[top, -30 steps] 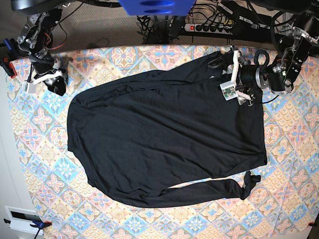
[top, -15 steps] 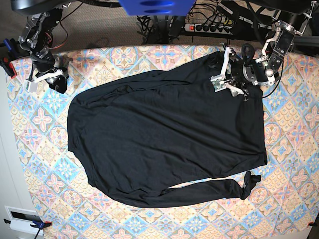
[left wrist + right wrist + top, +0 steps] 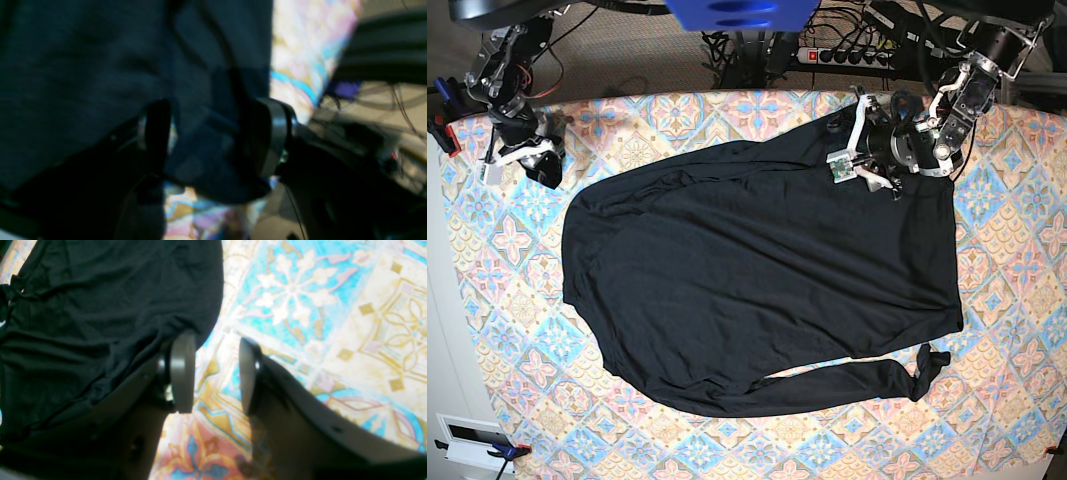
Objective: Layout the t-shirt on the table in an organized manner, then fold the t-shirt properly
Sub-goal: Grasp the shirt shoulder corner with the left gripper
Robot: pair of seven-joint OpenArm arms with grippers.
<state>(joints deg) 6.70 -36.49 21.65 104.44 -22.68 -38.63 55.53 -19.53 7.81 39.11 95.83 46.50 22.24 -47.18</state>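
Near edge: you have the plain black long-sleeved t-shirt (image 3: 757, 290) of thin soft fabric spread across the middle of the table (image 3: 1017, 330), which is covered in a cloth of pastel pink, blue and cream diamond tiles.
Lower sleeve: it runs along the shirt's near side and ends in a crumpled cuff toward the base view's right.
Body: mostly flat, with shallow wrinkles near the upper sleeve.
Left gripper (image 3: 213, 140): it sits at the shirt's far corner, base view's right. In your left wrist view a bunched fold of black fabric fills the gap between the two pads, but it doesn't have the shirt pinched yet; the picture is blurred.
Right gripper (image 3: 215, 373): its jaws stand apart with only patterned cloth between them, holding nothing. One pad (image 3: 181, 371) is just beside the shirt's edge.
Far side: a power strip (image 3: 852, 55) and cables lie beyond the table.
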